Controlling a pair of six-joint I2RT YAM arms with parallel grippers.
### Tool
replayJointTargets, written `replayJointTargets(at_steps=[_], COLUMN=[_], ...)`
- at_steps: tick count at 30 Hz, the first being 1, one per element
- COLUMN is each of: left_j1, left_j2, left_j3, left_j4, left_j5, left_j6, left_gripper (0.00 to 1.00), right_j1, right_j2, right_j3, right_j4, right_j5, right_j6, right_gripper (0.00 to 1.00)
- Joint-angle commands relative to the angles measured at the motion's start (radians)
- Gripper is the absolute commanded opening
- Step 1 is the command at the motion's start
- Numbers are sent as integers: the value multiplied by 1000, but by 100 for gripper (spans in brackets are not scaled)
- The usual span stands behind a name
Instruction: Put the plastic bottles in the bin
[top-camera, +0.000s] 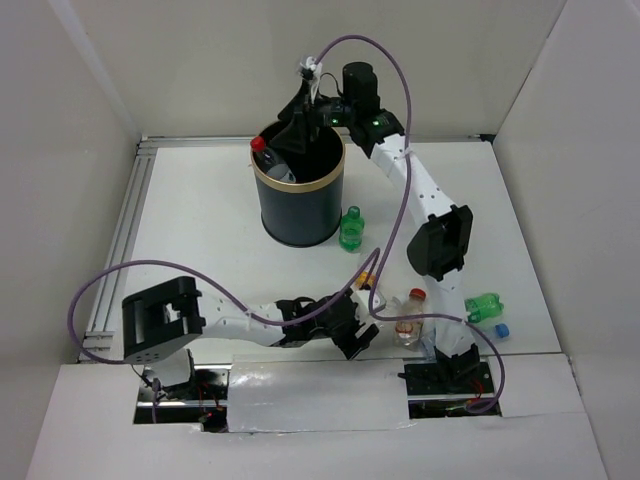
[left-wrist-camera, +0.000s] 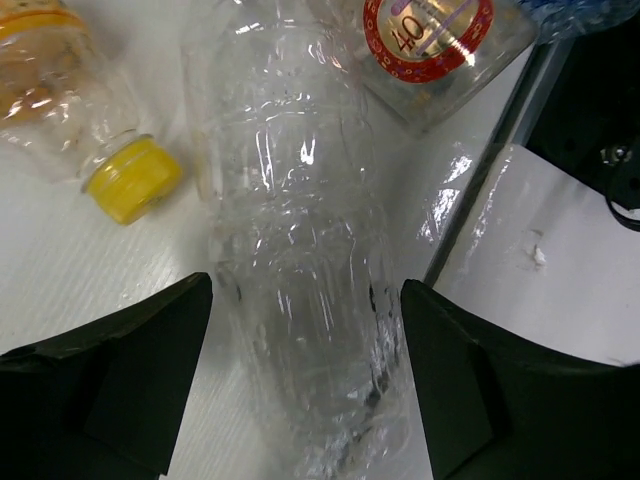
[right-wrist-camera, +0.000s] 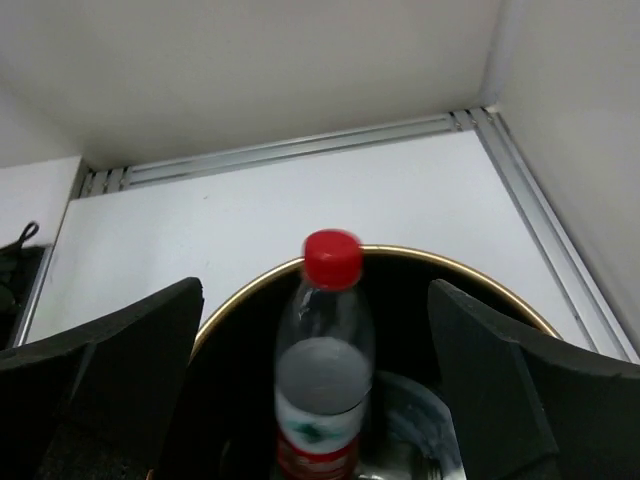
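Note:
The dark bin with a gold rim stands at the back centre. My right gripper hangs open over it. In the right wrist view a clear bottle with a red cap stands blurred inside the bin between my spread right gripper fingers, touching neither. Its cap shows at the rim. My left gripper is open at the front. Its fingers straddle a clear bottle lying on the table, in my left gripper.
A yellow-capped bottle and a red-labelled clear bottle lie beside the left gripper. A green bottle stands right of the bin. Another green bottle and a blue-capped bottle lie front right. White walls enclose the table.

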Motion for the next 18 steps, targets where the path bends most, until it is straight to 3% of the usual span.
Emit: replayJointTargets(at_steps=[1, 5, 6, 7, 9, 10, 12, 13, 15, 16, 17, 18], left_j1=[-22, -31, -31, -31, -31, -31, -31, -31, -31, -31, -31, -31], left_j2=[56, 146, 163, 180, 205, 205, 170, 145, 75, -79, -81, -137], left_j3=[78, 101, 101, 116, 125, 125, 116, 105, 87, 69, 69, 69], left_j4=[19, 8, -17, -30, -51, -64, -74, -99, -122, -172, -173, -197], left_j5=[-27, -18, -33, -33, -61, -61, -76, -88, -104, -136, -159, -177], left_j6=[-19, -30, -30, -30, -30, -30, -39, -39, -39, -39, -39, -16], left_gripper=[88, 73, 66, 53, 38, 20, 5, 0, 0, 0, 0, 0], right_j1=[-62, -179, -203, -249, -294, -334, -372, -403, -434, -454, -454, -466], right_j2=[-72, -187, -210, -236, -311, -334, -405, -425, -491, -573, -574, -604], right_j3=[24, -40, -69, -141, -221, -306, -447, -492, -588, -752, -754, -869], right_j4=[55, -86, -111, -138, -223, -250, -313, -338, -393, -433, -433, -442], right_j5=[116, 187, 187, 187, 178, 177, 188, 173, 126, 93, 93, 66], right_j6=[134, 67, 17, -6, -55, -69, -79, -97, -187, -291, -357, -432], right_gripper=[100, 100, 100, 100, 84, 74, 52, 52, 70, 90, 90, 100])
